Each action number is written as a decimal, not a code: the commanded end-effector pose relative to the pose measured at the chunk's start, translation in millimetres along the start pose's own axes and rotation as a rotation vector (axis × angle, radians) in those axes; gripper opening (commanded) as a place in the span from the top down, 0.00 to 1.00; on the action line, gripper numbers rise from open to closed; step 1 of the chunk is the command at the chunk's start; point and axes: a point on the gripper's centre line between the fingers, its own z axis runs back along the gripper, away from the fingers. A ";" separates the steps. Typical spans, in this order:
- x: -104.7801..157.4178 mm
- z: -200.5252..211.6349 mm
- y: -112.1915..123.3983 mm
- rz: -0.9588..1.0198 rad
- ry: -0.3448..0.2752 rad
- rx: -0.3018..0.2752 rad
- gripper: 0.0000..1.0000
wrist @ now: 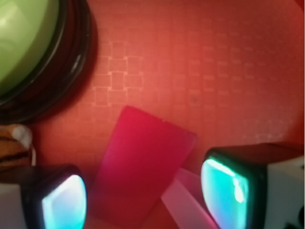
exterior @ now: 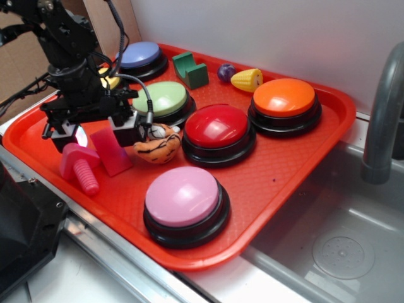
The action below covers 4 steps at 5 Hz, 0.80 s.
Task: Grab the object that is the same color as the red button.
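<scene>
Red tile (wrist: 143, 162): thin, flat, smooth plastic rectangle, propped at a slant on the waffle-textured red tray (wrist: 200, 71), between the gripper (wrist: 143, 200) pads, near end cut off.
Gripper: jaws apart, holding nothing.
Red button (exterior: 216, 125): glossy dome, black round base.
Pink bolt (exterior: 82, 167): threaded shaft, beside tile.
Tiger toy (exterior: 158, 146): striped, partly hidden.

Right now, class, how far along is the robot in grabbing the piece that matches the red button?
Done: the claw has been brought over the red tile, which matches the red button. In hand: the open fingers straddle the tile on the tray. Left: close, then lift.
</scene>
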 end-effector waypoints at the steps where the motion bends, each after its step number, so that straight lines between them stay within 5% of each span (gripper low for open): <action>1: 8.8 -6.0 2.5 0.058 -0.042 -0.001 0.00; 4: 14.9 -5.8 3.6 0.201 -0.087 -0.025 0.00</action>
